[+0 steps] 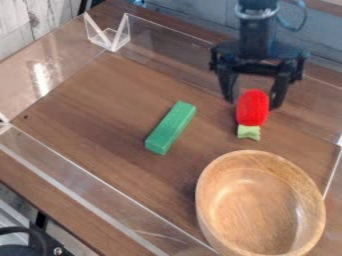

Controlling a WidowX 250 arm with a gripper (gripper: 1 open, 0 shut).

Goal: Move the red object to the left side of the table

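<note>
1. Black gripper (257,88) is seen at the upper right, pointed steeply down, its two fingers (227,84) spread wide apart and nothing held between them.
2. The table (107,105), a dark brown wood-grain surface, is bordered by low clear acrylic walls (80,190), and everything else is set on it.
3. A round wooden bowl (261,205) is placed at the lower right corner of the table, upright, with nothing visible inside it.
4. A green rectangular block (170,127) is laid flat near the middle of the table, angled from lower left to upper right, well apart from the gripper.
5. The red object (251,108), a small strawberry-like toy with its green leafy end toward the bowl, is found on the right side of the table, just beneath the gripper and partly framed by the spread fingers; whether it is touched by them cannot be told.
</note>
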